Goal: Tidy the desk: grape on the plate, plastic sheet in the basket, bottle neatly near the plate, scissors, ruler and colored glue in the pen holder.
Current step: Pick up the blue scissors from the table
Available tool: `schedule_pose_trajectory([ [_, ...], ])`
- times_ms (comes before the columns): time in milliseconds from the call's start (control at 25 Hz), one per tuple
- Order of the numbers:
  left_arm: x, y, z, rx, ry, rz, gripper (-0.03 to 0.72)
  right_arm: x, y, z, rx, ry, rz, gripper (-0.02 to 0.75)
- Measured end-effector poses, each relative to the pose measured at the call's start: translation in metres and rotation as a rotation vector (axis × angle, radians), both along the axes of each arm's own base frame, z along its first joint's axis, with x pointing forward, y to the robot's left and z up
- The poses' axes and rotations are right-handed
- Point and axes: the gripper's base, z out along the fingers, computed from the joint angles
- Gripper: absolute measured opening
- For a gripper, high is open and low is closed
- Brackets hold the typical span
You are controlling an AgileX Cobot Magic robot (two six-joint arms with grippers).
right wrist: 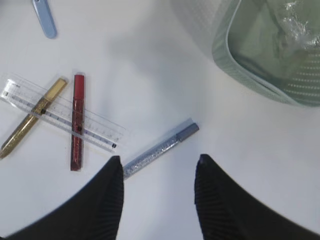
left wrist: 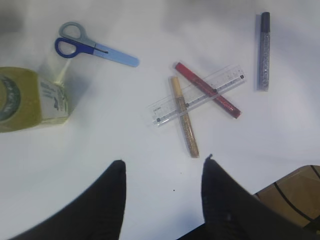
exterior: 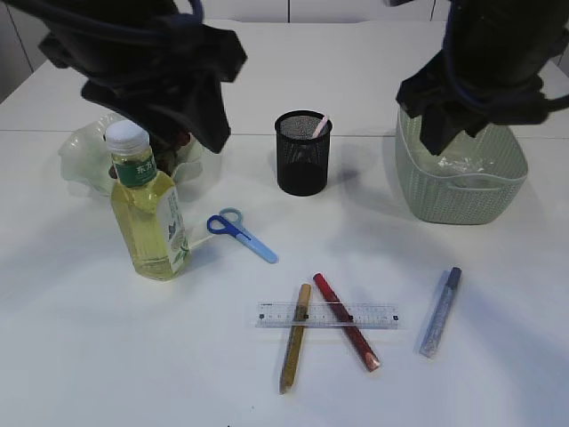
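Two claws, left (left wrist: 162, 172) and right (right wrist: 157, 170), are hanging released and empty above the desk (exterior: 80, 356). Basket (exterior: 462, 191) is holding the plastic sheet (right wrist: 295, 25); bottle (exterior: 147, 209) is standing beside the plate (exterior: 80, 151); ruler (exterior: 327, 315) is lying across gold and red glue sticks (exterior: 347, 322).

Plate (exterior: 82, 156) — upper left of the exterior view, largely hidden behind bottle (exterior: 148, 209) and left arm. Blue scissors (right wrist: 44, 16) cut off at the right wrist view's top edge.
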Motion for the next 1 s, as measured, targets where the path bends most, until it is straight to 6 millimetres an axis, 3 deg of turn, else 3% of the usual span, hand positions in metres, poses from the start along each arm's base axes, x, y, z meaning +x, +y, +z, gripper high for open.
schedule_pose_trajectory([
  [200, 0.015, -0.018, -0.017, 0.016, 0.041, 0.020, 0.361, -0.025, -0.040, 0.005, 0.017, 0.003, -0.097, 0.374],
  [440, 0.029, -0.029, -0.032, -0.017, 0.046, 0.090, 0.361, -0.043, -0.087, -0.010, 0.044, 0.021, -0.250, 0.374],
  [1000, 0.078, -0.071, -0.060, -0.074, 0.132, 0.303, 0.361, -0.044, -0.086, -0.014, 0.113, 0.009, -0.267, 0.373],
])
